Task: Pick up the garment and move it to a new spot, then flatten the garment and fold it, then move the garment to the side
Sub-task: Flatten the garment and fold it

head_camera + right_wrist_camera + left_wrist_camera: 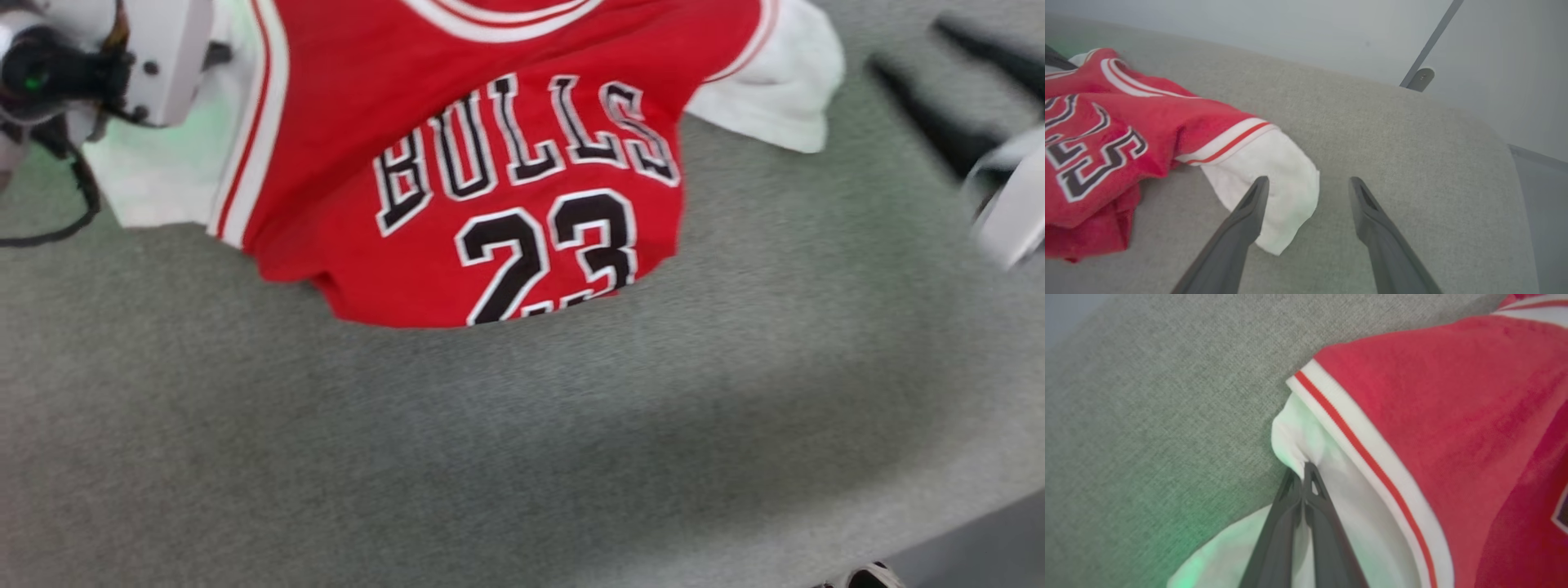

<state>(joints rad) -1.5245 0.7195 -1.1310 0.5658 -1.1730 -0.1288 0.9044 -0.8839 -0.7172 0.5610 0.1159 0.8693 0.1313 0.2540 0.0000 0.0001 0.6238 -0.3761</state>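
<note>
1. Red Bulls "23" jersey [490, 163] lies crumpled on grey fabric-covered surface [522, 474], toward the far side in head view. Lettering faces up; lower part of the "23" is cut off at the near fold.
2. White inner fabric [775, 90] sticks out at both sides, past the red-and-white striped trim [1363, 449].
3. L gripper [1303, 473]: fingers pressed together, pinching a bunched bit of the white inner fabric at jersey's left edge, just beside the trim.
4. R gripper [1308, 181]: fingers spread wide, nothing between them, off to the right of the white flap at jersey's right side. Not touching cloth.
5. Green glow [1200, 539] on surface and fabric near L gripper.
</note>
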